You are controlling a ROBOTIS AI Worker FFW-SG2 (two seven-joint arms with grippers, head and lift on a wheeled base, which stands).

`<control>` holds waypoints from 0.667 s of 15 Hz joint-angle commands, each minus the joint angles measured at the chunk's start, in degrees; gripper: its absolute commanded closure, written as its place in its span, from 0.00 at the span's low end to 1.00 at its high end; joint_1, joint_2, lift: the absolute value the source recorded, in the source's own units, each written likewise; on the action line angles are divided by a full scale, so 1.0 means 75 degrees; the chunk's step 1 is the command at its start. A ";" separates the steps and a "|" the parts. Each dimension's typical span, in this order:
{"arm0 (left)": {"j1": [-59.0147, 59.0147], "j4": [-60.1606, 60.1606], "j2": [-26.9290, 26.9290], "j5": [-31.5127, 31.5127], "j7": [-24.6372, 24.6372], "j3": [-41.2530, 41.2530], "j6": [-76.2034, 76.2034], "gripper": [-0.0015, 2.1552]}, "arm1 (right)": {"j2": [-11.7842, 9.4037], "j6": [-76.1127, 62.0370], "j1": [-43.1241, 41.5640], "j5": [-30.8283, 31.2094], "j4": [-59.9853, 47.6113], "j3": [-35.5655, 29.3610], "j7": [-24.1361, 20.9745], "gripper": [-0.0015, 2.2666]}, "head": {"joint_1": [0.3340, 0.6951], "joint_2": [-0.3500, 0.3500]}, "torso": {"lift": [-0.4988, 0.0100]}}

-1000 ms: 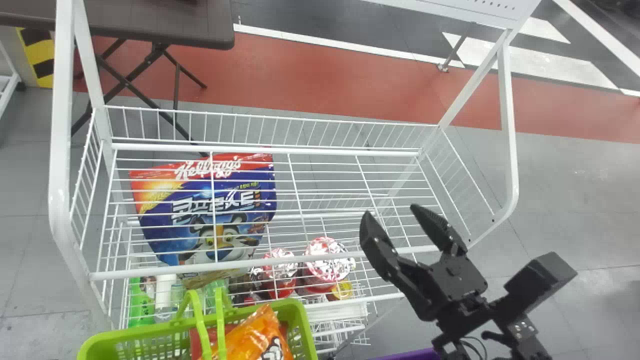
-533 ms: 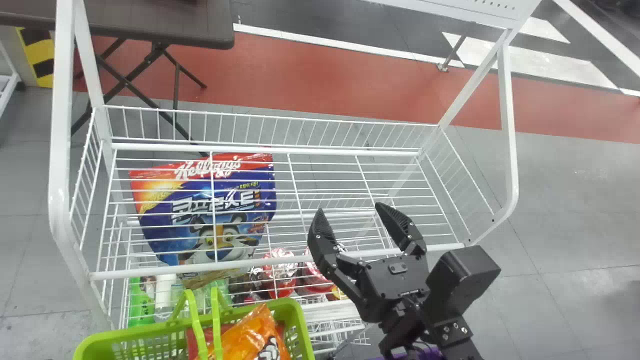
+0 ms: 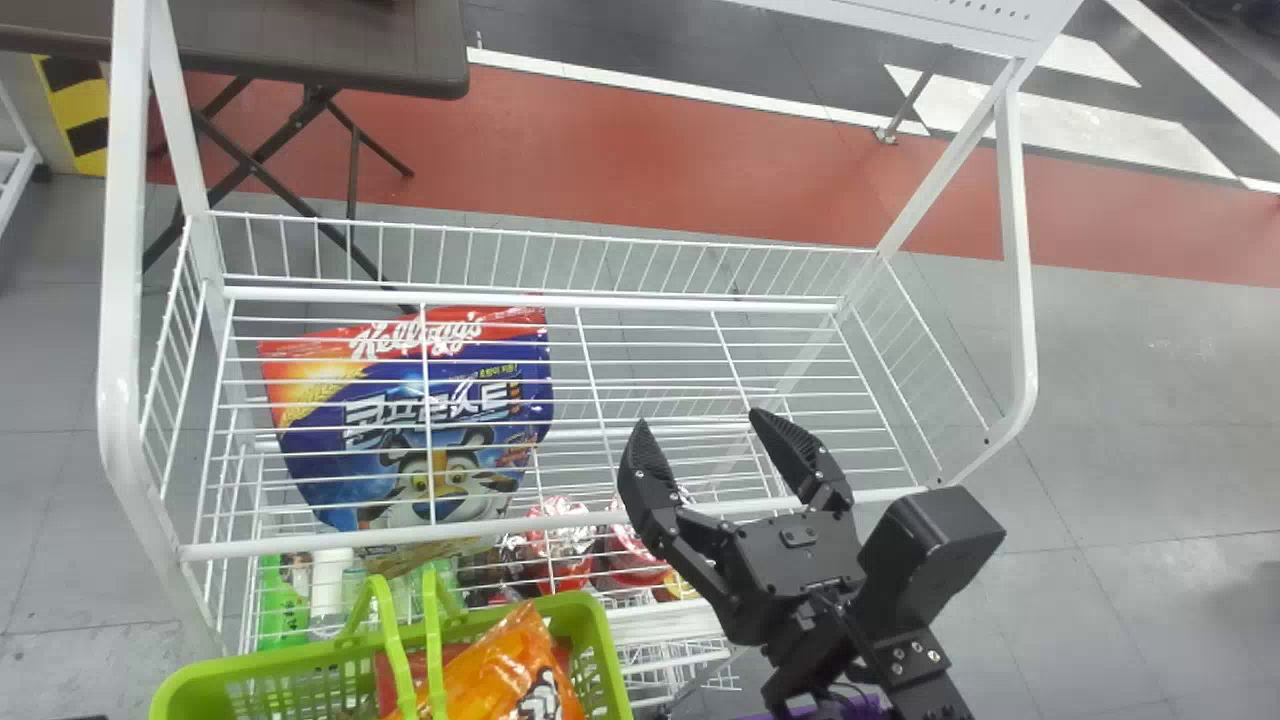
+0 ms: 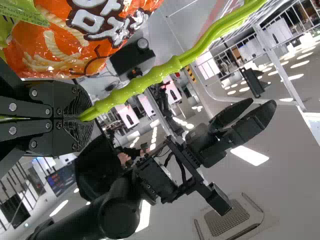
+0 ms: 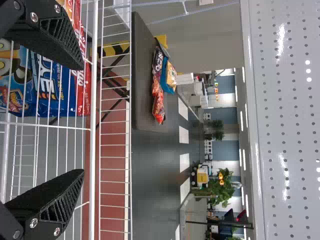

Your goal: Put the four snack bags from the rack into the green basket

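My right gripper (image 3: 702, 420) stands open over the front part of the white rack (image 3: 650, 300). To its left, a large blue and red bag (image 3: 470, 400) lies under the upper wire shelf; the same bag (image 5: 62, 90) is partly behind one finger of my right gripper (image 5: 82, 120) in the right wrist view. The green basket (image 3: 605, 650), in front of the rack at lower left, holds an orange snack bag (image 3: 515, 665) and a red one (image 3: 455, 655) partly under it. In the left wrist view my left gripper (image 4: 82, 118) is shut on the basket's green handle (image 4: 160, 71), beside the orange bag (image 4: 60, 40).
Red-topped containers (image 3: 560, 560) and green bottles (image 3: 283, 600) sit on the level under the upper shelf. White posts and a front rail (image 3: 520, 523) frame the shelf. A dark folding table (image 3: 330, 50) stands behind, with bags (image 5: 159, 87) on it in the right wrist view.
My right gripper has moved left over the rack, still open, and has barely shifted since half a second ago. The basket has barely moved.
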 commanded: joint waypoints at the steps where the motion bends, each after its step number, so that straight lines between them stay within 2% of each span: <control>1: 0.0008 0.0000 0.0000 0.0012 0.0001 0.0008 0.0000 0.99 | 0.0007 0.0112 -0.0021 -0.0112 0.0000 -0.0044 0.0006 0.02 | 1.00 0.00 | 0.97; 10: 0.0008 -0.0023 0.0012 -0.0012 -0.0010 -0.0027 0.0024 0.99 | 0.0007 0.0019 0.0025 -0.0112 0.0012 -0.0091 0.0029 0.02 | 1.00 0.00 | 0.97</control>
